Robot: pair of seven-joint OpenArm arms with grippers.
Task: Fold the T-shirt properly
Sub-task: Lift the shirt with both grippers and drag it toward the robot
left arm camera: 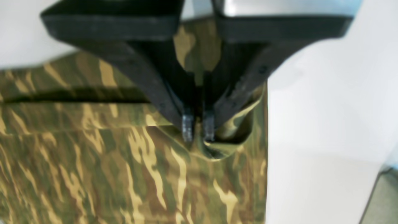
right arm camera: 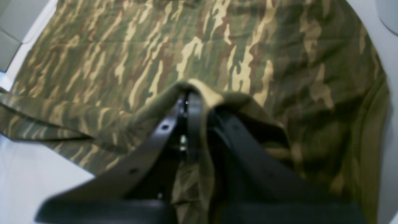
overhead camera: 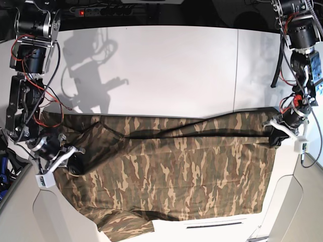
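The T-shirt (overhead camera: 171,171) lies spread wide on the white table (overhead camera: 166,70), filling the lower half of the base view. One end hangs a little over the table edge near 6 o'clock.

The left gripper (left arm camera: 198,130) is closed tight, and it pinches a bit of the shirt's edge at about 3 o'clock in the base view. A small fold of cloth bunches up right by its tips. The right gripper (right arm camera: 190,102) is closed too, at about 9 o'clock in the base view, and a hump of cloth is pulled up over its tips.

The shirt looks soft, thin and light. It bends and wrinkles very easily, so it will sag and droop between the two grips. A long crease runs across it from 9 o'clock toward 3 o'clock.

I think the best places to hold it are the edges and corners, far apart. A tight pinch is needed, because soft cloth can slip out.
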